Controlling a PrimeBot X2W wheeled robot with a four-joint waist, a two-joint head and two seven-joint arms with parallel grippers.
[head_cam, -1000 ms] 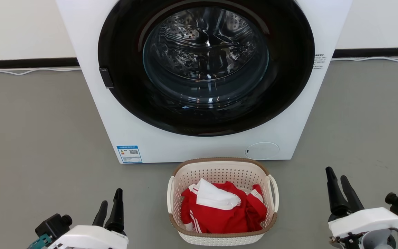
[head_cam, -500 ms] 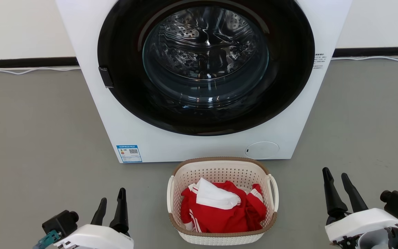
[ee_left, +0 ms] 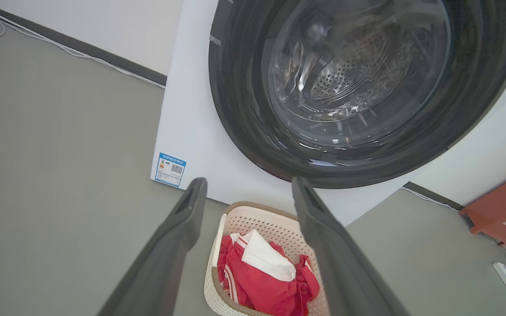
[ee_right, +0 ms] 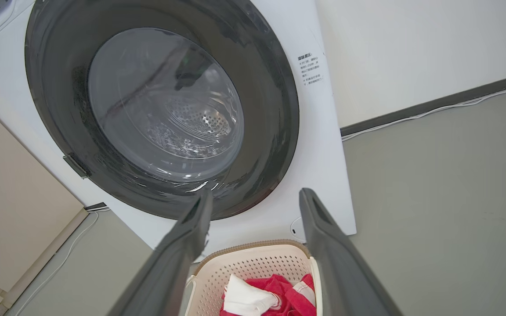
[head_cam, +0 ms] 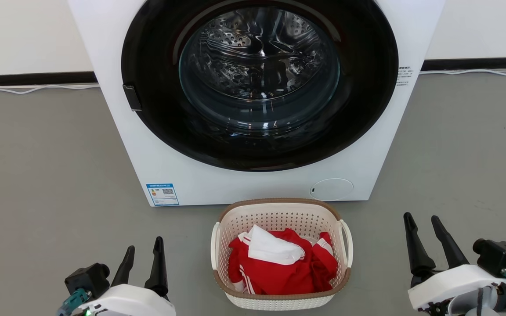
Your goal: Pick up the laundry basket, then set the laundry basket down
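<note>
The basket (head_cam: 279,219) is flanked by the left claw (head_cam: 145,244) and right claw (head_cam: 421,217), both held wide open and empty for lifting.

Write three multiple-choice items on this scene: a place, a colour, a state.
1. Where does the laundry basket stand?
A. On the floor, in front of the washer
B. On top of the washer
C. Inside the drum

2. What colour is most of the garment in the basket?
A. Blue
B. Red
C. Green

3. How are the jaws of the left gripper and right gripper?
A. Open, holding nothing
B. Shut on the basket's handles
C. Shut on cloth

Answers:
1 A: it sits on the grey floor before the washer.
2 B: the cloth is red with white parts.
3 A: both pairs stand spread, clear of the basket.
</note>
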